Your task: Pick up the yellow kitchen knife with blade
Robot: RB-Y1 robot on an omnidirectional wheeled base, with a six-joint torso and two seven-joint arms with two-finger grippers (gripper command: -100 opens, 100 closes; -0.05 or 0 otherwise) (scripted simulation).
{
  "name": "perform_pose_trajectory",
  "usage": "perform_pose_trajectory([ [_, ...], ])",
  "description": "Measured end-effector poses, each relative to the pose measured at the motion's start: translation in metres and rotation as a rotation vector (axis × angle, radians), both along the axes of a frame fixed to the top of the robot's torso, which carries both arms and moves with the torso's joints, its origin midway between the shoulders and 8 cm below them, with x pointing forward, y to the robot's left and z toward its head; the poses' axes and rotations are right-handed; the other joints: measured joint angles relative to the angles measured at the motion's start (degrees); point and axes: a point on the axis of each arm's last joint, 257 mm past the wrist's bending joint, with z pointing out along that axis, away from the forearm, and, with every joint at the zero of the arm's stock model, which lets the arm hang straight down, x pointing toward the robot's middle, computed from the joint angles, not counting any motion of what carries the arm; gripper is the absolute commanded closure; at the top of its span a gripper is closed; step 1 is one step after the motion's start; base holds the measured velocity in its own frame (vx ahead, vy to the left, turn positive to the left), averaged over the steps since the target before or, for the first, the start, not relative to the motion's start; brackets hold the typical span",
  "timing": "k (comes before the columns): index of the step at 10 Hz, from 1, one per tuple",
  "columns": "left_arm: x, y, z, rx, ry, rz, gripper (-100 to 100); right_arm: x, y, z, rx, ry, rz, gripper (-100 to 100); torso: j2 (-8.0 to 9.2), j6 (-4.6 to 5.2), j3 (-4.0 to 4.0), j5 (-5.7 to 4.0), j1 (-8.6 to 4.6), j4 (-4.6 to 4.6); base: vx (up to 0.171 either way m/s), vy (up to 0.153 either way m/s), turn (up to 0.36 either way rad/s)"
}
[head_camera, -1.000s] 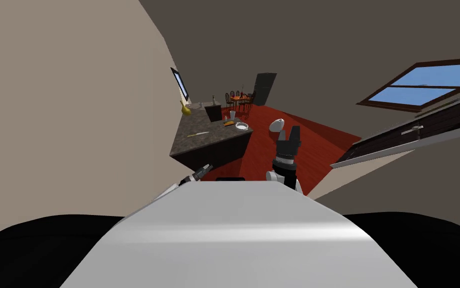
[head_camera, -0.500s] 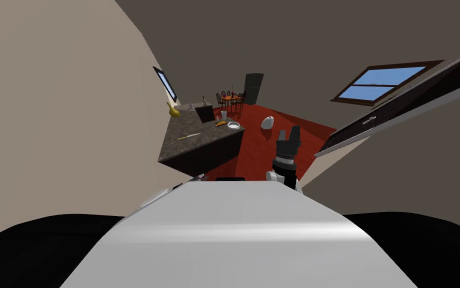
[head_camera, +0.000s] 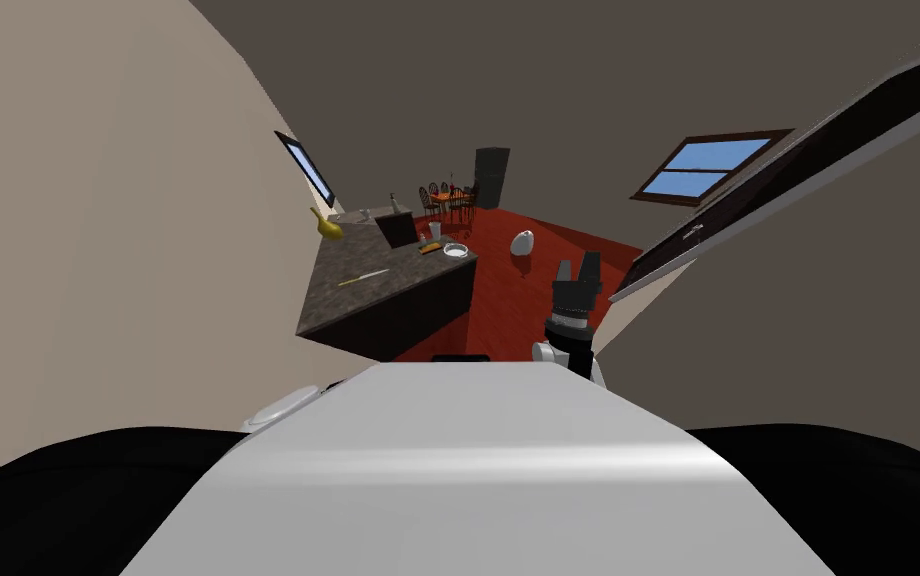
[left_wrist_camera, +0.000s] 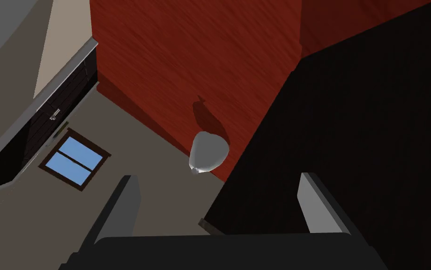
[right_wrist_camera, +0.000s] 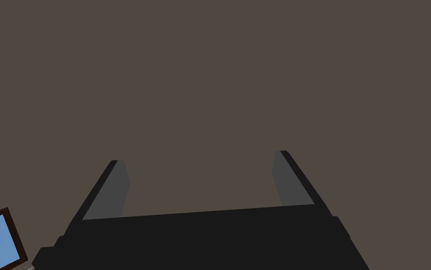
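Note:
A slim knife [head_camera: 363, 277] with a yellowish handle and pale blade lies flat on the dark speckled counter [head_camera: 348, 305], well ahead of me and to my left. Nothing touches it. My right gripper [head_camera: 578, 262] is raised in front of my chest, right of the counter and far from the knife. In the right wrist view its fingers [right_wrist_camera: 116, 187] stand open with nothing between them. My left gripper [left_wrist_camera: 217, 180] is open too and holds nothing. It looks over the red floor [left_wrist_camera: 200, 56] and a white rounded object [left_wrist_camera: 208, 151] beside a dark cabinet side.
On the counter's far end are a yellow jug-like object [head_camera: 326, 226], a dark box [head_camera: 396, 229], a white cup [head_camera: 435, 230] and a white bowl [head_camera: 456, 250]. A white rounded object [head_camera: 522, 242] stands on the red floor. Dining chairs [head_camera: 448, 198] are beyond; a dark door is in the wall on the right.
My head view has swung, so the counter and knife now sit further left. My left gripper has dropped out of that view behind my chest. The right gripper has kept its pose.

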Motion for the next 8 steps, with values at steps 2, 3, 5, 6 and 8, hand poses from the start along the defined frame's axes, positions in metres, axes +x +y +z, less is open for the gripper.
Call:
perform_pose_trajectory([
  [2,-0.014,0.02,-0.01,0.045,0.031,-0.039,-100,0.0,0.0,0.0,0.0,0.0,0.0,0,-0.03,-0.08,-0.01,0.04,0.12,-0.01,0.002,-0.009,0.032],
  [3,-0.023,0.029,-0.016,0.062,0.049,-0.033,-100,0.0,0.0,0.0,0.0,0.0,0.0,0,-0.01,-0.08,-0.01,0.06,0.18,0.0,0.005,-0.03,-0.328],
  [5,-0.049,0.058,-0.021,0.136,0.111,-0.083,-100,0.0,0.0,0.0,0.0,0.0,0.0,0,-0.05,-0.06,-0.03,0.03,0.12,-0.01,0.005,-0.018,-0.057],
  [6,-0.053,0.069,-0.025,0.15,0.124,-0.086,-100,0.0,0.0,0.0,0.0,0.0,0.0,0,-0.04,-0.08,-0.02,0.06,0.15,-0.01,0.002,-0.004,0.021],
  [8,-0.073,0.098,-0.031,0.205,0.176,-0.108,-100,0.0,0.0,0.0,0.0,0.0,0.0,0,-0.07,0.03,-0.04,0.03,0.13,-0.01,0.014,-0.025,-0.254],
])
